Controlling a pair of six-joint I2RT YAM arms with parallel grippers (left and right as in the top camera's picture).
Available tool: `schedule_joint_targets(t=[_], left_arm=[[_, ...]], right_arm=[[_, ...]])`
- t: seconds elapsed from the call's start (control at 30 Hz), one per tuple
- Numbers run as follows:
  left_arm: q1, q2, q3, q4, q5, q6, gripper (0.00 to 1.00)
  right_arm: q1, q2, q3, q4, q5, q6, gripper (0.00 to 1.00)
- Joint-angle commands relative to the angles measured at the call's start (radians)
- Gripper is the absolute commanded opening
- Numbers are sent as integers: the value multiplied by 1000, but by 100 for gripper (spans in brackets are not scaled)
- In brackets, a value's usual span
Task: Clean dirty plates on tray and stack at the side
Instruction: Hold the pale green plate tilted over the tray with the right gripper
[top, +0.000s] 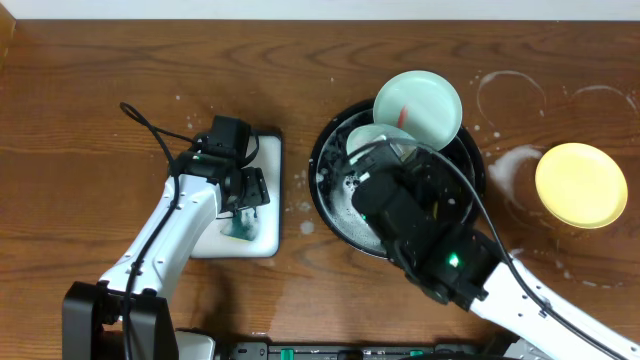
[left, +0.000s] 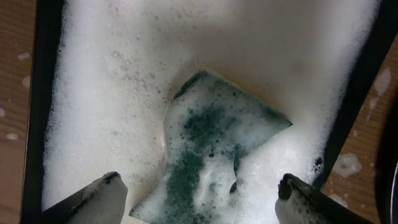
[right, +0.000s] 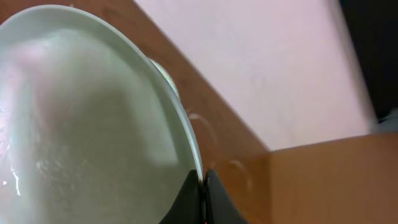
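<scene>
A pale mint plate with a red smear leans on the far rim of the black tray. My right gripper is high above the tray and is shut on the rim of a second mint plate. In the right wrist view the jaws pinch that wet plate's edge and hold it tilted. The yellow plate lies on the wood tabletop to the right of the tray. My left gripper is open over the green sponge, its fingers on either side of it.
The white rectangular dish with a dark rim is full of foam and stands left of the tray. Whitish soapy rings mark the wood at the back right, near the yellow plate. A black cable loops behind the left arm.
</scene>
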Motion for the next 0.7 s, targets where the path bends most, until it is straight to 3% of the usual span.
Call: schedule_joint_targets(t=[0.0, 0.67], left_arm=[[4, 1, -2, -3, -2, 2, 82], [4, 1, -2, -3, -2, 3, 82]], right_arm=[[37, -10, 2, 16, 127, -130, 1], [72, -10, 2, 35, 152, -190, 1]])
